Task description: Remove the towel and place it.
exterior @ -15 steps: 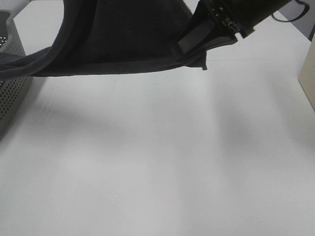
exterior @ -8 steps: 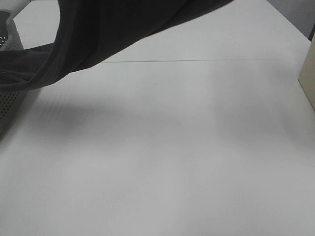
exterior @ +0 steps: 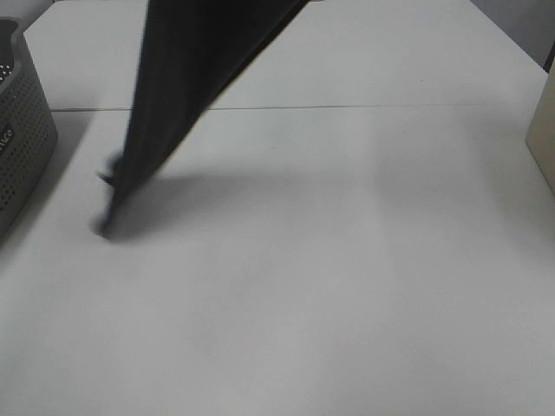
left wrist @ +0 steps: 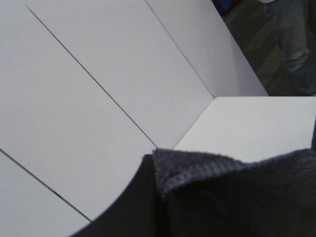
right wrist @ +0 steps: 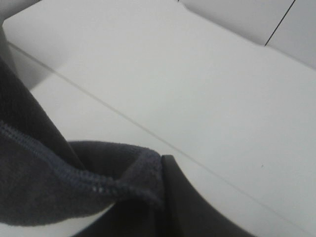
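White table (exterior: 347, 286); basket (exterior: 22, 147) overhead only; left end effector (left wrist: 160, 190), right end effector (right wrist: 155, 190) closed on towel (exterior: 173, 104), wrist-view only.

Left gripper (left wrist: 148, 190) is clamped on a fold of the towel (left wrist: 237, 192), jaws closed, only one dark finger (left wrist: 126, 210) showing beneath the cloth; right gripper (right wrist: 165, 170) likewise pinches the towel's hemmed edge, one dark finger (right wrist: 192, 207) visible.

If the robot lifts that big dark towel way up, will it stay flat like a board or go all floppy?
Probably floppy: the towel hangs in a long drooping point toward the table. Its blurred tip suggests it swings easily. Close up in the wrist views its pile looks fuzzy and soft, so it is likely not slippery.
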Robot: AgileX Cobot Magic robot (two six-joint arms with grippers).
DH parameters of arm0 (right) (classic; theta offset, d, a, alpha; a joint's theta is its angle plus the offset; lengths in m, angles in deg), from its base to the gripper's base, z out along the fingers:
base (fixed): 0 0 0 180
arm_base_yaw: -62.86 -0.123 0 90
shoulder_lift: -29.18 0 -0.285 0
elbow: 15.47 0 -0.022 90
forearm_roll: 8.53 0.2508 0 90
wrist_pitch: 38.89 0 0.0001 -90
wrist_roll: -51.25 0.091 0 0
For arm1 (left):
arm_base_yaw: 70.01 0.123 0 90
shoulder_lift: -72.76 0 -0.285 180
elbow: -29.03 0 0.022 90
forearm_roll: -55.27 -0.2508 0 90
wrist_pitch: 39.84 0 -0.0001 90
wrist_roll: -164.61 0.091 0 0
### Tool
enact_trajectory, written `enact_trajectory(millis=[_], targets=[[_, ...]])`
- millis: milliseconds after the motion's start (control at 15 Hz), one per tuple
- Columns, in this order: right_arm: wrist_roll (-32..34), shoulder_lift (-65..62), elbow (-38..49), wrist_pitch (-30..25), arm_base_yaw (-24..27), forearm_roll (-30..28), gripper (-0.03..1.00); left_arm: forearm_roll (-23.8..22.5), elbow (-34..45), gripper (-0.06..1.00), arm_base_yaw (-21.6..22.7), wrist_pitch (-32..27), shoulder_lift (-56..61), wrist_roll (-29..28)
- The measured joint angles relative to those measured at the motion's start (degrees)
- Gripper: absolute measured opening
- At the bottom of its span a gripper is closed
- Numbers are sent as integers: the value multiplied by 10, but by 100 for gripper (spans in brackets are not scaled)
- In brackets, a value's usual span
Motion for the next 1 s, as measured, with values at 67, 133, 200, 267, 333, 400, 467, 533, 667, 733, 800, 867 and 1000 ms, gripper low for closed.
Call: enact_trajectory(millis=[67,133,200,267,333,400,467,533,667,733,800,867,1000], targets=[[1,1,0,17,0,-11,2,-5,0,0,2,11,-2,-2],[3,2,0,49,0,-35,2,-7,0,0,7,29,-7,-6],[14,2,0,71,0,-65,2,-8,0,0,17,46,-11,-16],[33,2,0,86,0,-89,2,-8,0,0,32,65,-19,-36],[52,3,0,97,0,-104,2,-7,0,0,46,91,-29,-68],[101,13,0,130,0,-120,2,-6,0,0,64,148,-50,-134],[115,18,0,137,0,-122,2,-5,0,0,65,160,-55,-150],[139,29,0,155,0,-123,2,-5,0,0,68,179,-65,-170],[163,49,0,176,0,-124,2,-2,0,0,69,213,-88,-185],[167,59,0,178,0,-124,2,-2,0,0,71,213,-95,-187],[167,66,0,183,0,-124,2,-2,0,0,75,222,-101,-187],[169,72,0,196,0,-124,2,-2,0,0,77,227,-102,-187],[179,76,0,223,0,-123,2,-1,0,0,91,258,-106,-189]])
